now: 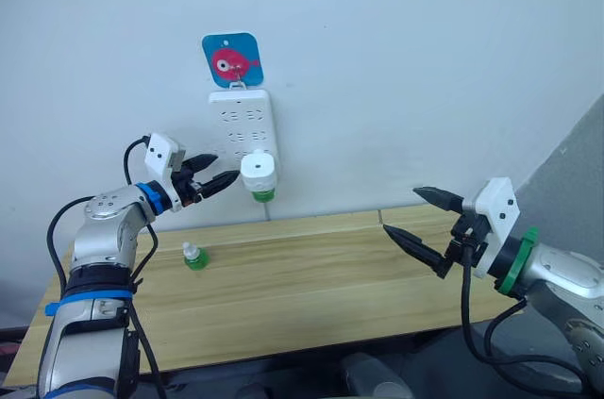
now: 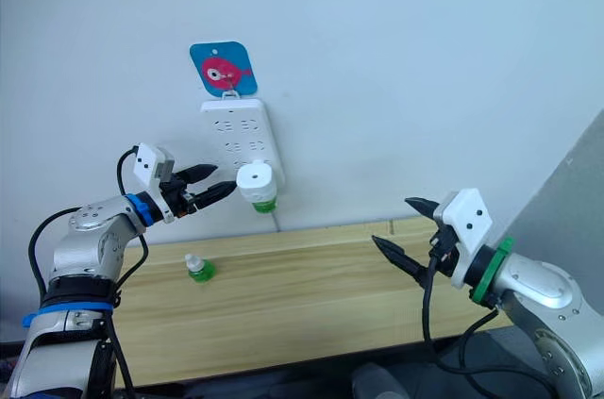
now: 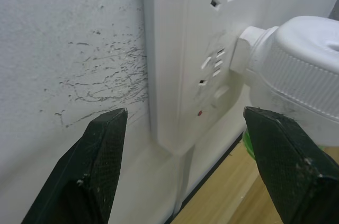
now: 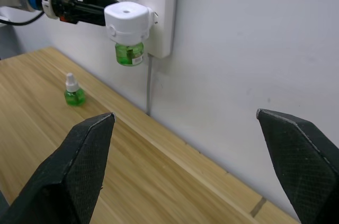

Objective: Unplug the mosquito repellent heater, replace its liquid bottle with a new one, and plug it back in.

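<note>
Smooth white plastic heater (image 4: 127, 20), translucent green bottle (image 4: 130, 54), matt wood-grain table (image 1: 311, 295), scuffed painted wall (image 3: 79, 65).

wall (image 1: 425, 59): pale, plain | wood table (image 1: 311, 286) vs wall

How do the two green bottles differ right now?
The liquid bottle hangs screwed under the mosquito repellent heater plugged into the power strip; the new one stands free on the table. The new one shows a white cap; the liquid bottle's neck is hidden. Both are small, translucent green.
</note>
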Robot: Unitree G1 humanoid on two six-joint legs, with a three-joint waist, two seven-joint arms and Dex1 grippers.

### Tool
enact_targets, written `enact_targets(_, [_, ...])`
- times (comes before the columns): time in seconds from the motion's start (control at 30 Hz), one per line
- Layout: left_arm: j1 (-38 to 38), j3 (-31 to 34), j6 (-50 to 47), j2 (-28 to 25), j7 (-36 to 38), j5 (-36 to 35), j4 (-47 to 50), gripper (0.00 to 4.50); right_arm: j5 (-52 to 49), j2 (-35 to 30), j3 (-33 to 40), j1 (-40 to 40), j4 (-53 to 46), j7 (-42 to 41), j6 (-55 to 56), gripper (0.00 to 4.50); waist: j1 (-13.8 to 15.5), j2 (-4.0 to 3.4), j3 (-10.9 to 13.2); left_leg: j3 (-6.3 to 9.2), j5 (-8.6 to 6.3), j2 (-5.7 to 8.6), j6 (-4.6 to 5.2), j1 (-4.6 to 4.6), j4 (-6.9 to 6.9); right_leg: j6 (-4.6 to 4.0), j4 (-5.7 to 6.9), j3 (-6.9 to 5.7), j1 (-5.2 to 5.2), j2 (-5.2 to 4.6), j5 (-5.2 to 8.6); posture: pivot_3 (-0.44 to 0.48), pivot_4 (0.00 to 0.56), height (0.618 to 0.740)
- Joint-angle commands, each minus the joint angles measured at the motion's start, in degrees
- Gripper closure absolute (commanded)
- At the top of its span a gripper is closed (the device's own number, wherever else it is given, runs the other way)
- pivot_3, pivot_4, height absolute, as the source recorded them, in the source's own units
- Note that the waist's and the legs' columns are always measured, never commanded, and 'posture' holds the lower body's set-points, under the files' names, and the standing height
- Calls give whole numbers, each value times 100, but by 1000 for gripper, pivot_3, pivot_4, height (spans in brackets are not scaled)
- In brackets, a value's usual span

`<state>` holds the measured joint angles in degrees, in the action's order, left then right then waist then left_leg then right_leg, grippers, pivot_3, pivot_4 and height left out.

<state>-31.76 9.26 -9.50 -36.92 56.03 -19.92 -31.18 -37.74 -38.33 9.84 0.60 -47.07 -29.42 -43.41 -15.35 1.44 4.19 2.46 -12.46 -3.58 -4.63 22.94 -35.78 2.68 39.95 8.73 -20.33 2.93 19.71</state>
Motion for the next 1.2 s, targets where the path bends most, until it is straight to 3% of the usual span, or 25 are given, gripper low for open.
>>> enact_targets(0.03, [-357, 3, 341, -95, 109, 159, -249, 872, -476, -31, -8, 372, -282, 26, -159, 0, -21, -2, 6, 1, 0, 1, 0, 0, -2, 0, 0, -1, 1, 0, 0, -286, 67, 740])
enact_targets(0.5, [-1140, -177, 789, 37, 618, 526, -1451, 872, -1178, -349, -97, 755, -321, 45, -411, 0, -31, 2, 38, 35, 4, 12, -1, 1, -23, 0, 1, -14, 23, -1, 0, -293, 70, 740])
enact_targets(1.2, [-1719, -406, 907, 144, 1392, 728, -1855, 872, -1649, -577, -107, 728, -270, 38, -431, 0, -54, 12, 68, 58, 4, 14, 1, 63, -19, 7, -2, -38, -21, -2, 4, -293, 62, 740])
